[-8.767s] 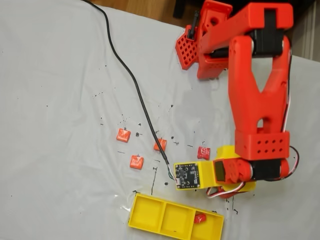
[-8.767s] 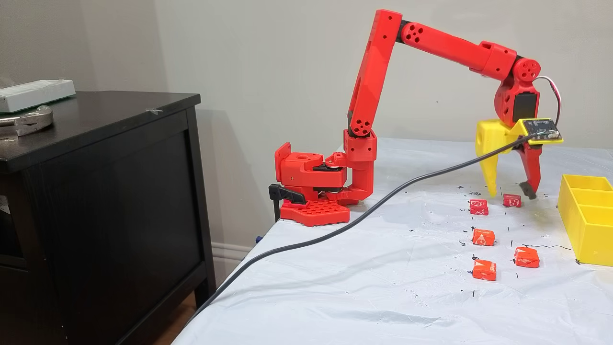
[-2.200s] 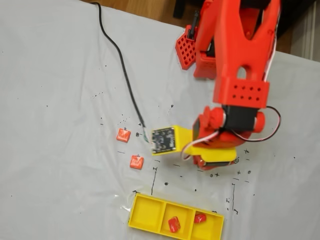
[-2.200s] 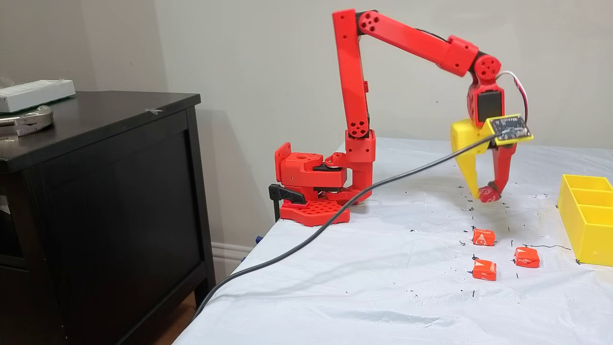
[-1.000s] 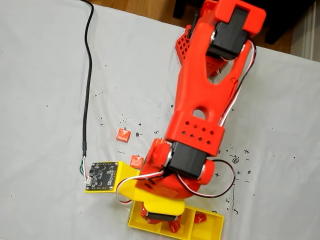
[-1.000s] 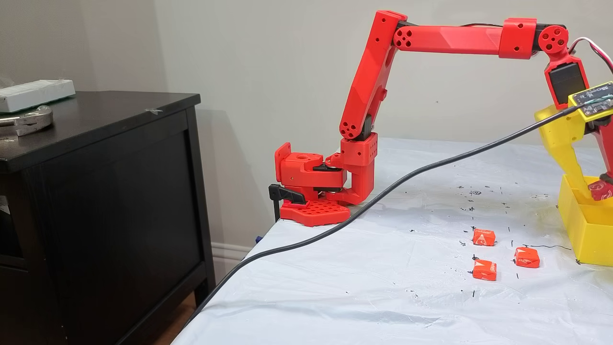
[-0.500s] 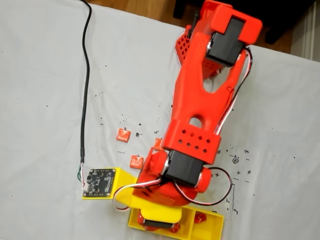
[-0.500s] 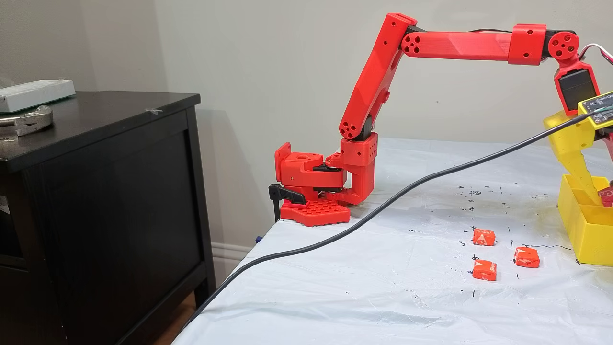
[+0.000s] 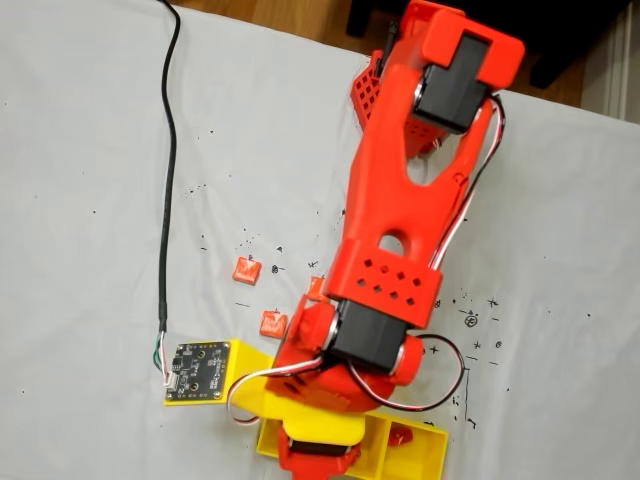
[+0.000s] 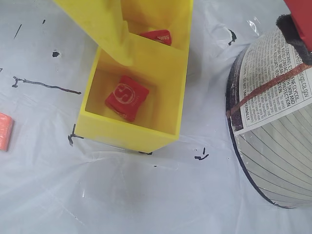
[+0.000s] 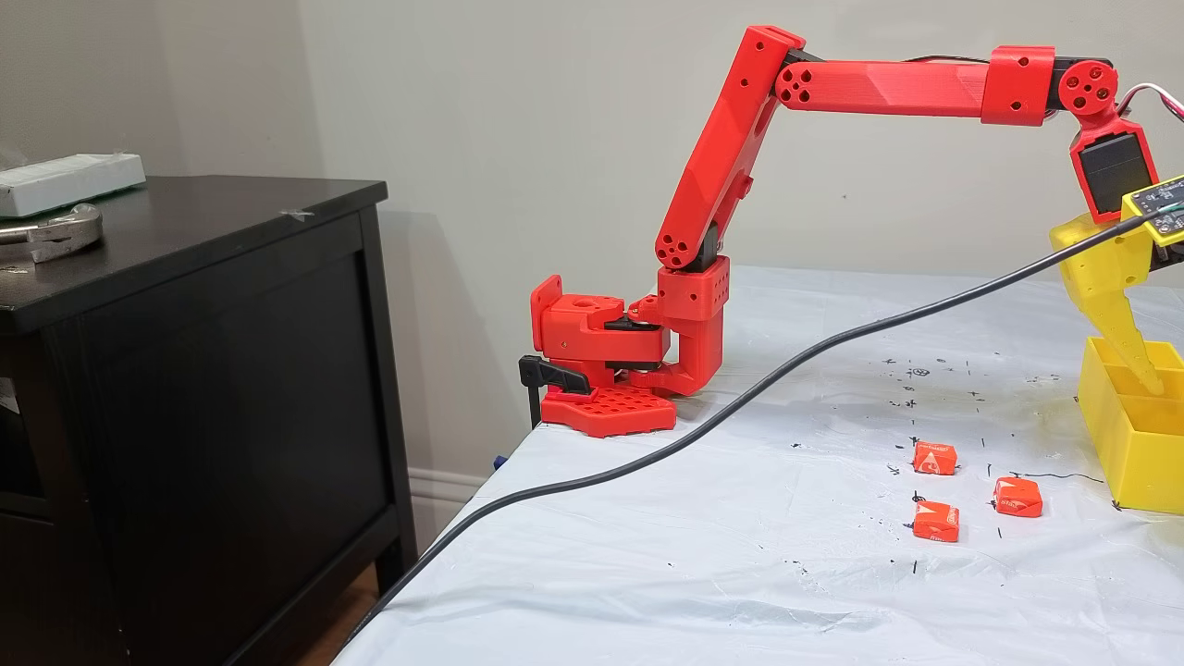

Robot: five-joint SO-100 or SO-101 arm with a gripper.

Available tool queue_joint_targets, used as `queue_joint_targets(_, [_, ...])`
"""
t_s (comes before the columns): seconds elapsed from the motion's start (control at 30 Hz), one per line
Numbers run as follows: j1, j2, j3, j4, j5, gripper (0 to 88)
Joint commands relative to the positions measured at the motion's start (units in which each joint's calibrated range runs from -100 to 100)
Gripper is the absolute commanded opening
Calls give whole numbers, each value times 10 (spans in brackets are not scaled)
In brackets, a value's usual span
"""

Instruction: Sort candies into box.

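I see the pincer point(image 10: 204, 29) now spread over the box point(image 10: 168, 85); the candy point(image 10: 126, 97) it held half a second ago lies below it in the end compartment; three candies point(image 11: 934, 458) remain on the table behind.

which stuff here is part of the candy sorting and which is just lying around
Job: loose candies, boxed candies, yellow box, open gripper.
Lying about: round printed object, white box and metal piece on the black cabinet.
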Motion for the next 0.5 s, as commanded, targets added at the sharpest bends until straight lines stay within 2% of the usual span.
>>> queue_joint_targets(0.0, [-3,-63,-8,-12,0,443])
queue_joint_targets(0.1, [-3,-73,1,-12,1,379])
queue_joint_targets(0.17, [-3,-80,8,-12,1,225])
queue_joint_targets(0.2, [-2,-90,17,-12,1,84])
queue_joint_targets(0.23, [-2,-95,21,-11,1,39])
queue_joint_targets(0.47, [2,-145,70,-1,12,2])
